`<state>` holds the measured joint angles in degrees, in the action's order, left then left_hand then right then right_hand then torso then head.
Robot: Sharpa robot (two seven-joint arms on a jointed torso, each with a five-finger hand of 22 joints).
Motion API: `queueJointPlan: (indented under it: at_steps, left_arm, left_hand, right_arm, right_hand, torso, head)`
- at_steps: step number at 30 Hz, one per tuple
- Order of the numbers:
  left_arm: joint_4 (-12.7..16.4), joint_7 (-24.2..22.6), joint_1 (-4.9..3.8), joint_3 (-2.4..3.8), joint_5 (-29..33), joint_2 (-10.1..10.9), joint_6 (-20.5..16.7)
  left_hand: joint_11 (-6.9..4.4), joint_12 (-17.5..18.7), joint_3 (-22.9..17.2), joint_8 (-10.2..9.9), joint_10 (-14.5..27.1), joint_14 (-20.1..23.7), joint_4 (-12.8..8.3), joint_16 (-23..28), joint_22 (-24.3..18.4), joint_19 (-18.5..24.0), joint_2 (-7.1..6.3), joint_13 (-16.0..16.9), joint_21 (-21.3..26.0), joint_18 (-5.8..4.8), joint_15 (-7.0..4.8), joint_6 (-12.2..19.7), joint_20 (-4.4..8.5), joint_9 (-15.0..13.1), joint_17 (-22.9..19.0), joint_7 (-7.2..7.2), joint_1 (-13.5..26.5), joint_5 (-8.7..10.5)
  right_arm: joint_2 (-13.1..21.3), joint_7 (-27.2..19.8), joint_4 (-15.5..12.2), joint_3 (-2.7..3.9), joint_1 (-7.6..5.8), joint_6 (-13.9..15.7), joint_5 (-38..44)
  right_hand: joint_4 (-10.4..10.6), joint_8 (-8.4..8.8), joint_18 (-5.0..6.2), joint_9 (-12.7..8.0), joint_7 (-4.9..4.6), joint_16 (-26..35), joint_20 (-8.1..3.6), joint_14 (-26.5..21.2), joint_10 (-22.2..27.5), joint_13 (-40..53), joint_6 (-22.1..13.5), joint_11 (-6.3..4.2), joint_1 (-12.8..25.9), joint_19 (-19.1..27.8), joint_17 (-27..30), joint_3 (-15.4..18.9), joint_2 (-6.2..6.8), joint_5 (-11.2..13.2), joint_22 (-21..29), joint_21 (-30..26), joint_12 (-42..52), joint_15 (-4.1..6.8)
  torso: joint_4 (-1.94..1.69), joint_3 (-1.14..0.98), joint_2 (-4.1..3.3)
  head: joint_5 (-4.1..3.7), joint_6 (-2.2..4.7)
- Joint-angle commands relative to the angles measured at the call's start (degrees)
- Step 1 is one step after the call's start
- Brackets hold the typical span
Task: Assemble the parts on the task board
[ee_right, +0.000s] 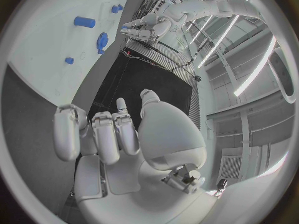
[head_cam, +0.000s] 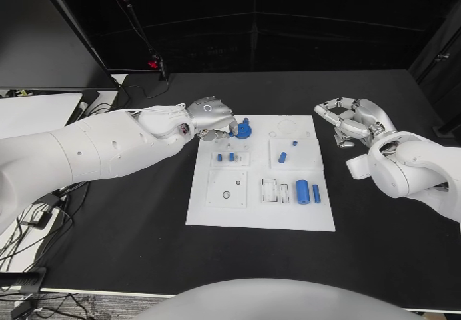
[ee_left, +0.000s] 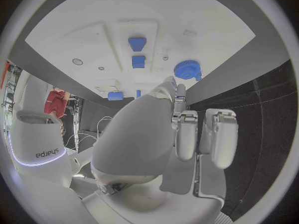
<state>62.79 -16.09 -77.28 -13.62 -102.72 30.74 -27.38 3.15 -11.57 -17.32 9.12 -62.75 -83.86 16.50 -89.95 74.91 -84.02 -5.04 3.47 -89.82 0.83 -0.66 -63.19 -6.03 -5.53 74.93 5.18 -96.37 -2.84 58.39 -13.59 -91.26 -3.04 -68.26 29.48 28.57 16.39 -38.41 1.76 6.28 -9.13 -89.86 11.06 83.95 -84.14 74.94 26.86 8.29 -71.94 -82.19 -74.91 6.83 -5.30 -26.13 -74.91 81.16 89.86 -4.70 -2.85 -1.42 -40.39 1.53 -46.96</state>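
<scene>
The white task board [head_cam: 226, 217] lies mid-table. A blue gear [head_cam: 243, 130] stands near its far edge, and two small blue pegs [head_cam: 225, 158] sit just in front of it. A large blue cylinder [head_cam: 302, 191] and a thin one [head_cam: 316, 193] lie in the board's right half. My left hand [head_cam: 211, 117] hovers over the board's far left corner with its fingers curled in, fingertips just beside the gear [ee_left: 187, 68], and a small blue piece shows at its fingertips [ee_left: 162, 134]. My right hand [head_cam: 350, 120] hangs over the black table to the right of the board, fingers curled [ee_right: 124, 139] and holding nothing.
Further small blue pieces [head_cam: 282, 157] lie mid-board, beside empty recesses [head_cam: 272, 190]. The black table [head_cam: 115, 227] surrounds the board. A white object [head_cam: 34, 110] sits at the far left and cables [head_cam: 38, 213] hang off the left edge.
</scene>
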Motion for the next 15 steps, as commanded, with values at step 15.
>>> queueJointPlan:
  at_steps: [15]
  left_arm:
    - [-1.77, 1.60, 0.27, 0.03, -0.16, -1.19, 6.16]
  left_hand:
    - [0.13, 0.95, -0.70, -0.62, 0.14, -6.14, 0.09, -0.05, 15.09, -5.98, 0.00, -0.06, -0.18, -0.83, 0.48, -0.22, 0.11, 0.19, 15.07, 0.71, 0.33, -0.18]
  right_arm:
    - [0.06, -0.20, -0.15, 0.03, -0.03, -0.33, -0.07]
  right_hand:
    - [0.02, -0.25, 1.06, -0.13, -3.91, -0.14, 0.19, 6.05, -5.86, 15.06, -0.49, 0.43, -0.42, 0.27, -15.09, 0.26, -0.25, -0.26, -11.34, -0.37, 0.14, -0.37]
  torso:
    - [0.08, 0.02, 0.00]
  head:
    - [0.05, -0.23]
